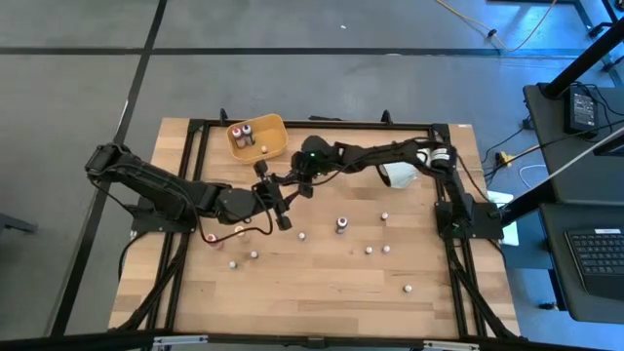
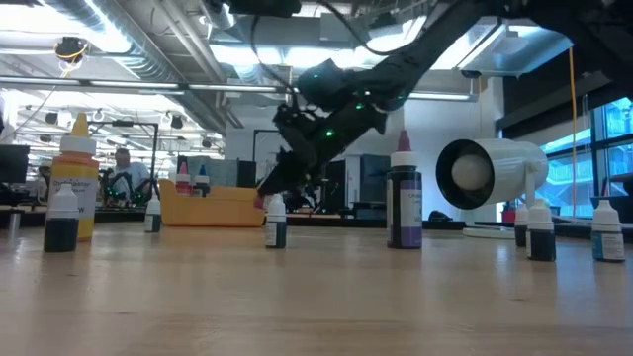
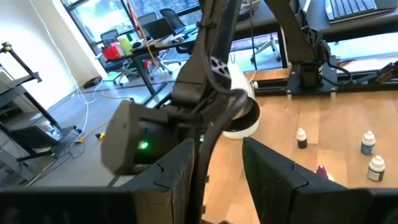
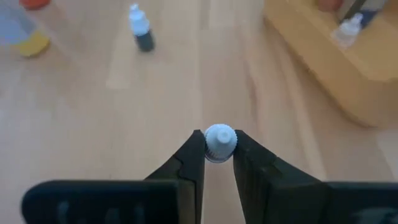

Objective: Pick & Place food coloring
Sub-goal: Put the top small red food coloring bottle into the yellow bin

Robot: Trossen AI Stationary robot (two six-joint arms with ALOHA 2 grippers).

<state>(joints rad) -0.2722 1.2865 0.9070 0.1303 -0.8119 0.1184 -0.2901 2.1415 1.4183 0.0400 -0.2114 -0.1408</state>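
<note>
Right gripper [image 4: 219, 149] is clamped on a tiny white-capped food coloring bottle [image 4: 219, 142], lifted near the yellow-orange plastic tray [image 1: 256, 138], probably for dropping in. Left gripper [image 3: 217, 180] is part open, nearly level and well above the right one.

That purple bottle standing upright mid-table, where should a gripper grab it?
Take the purple bottle by its narrow cap and neck, coming straight down from above. It stands upright and alone, and the right gripper holds a small bottle by the cap that way.
</note>
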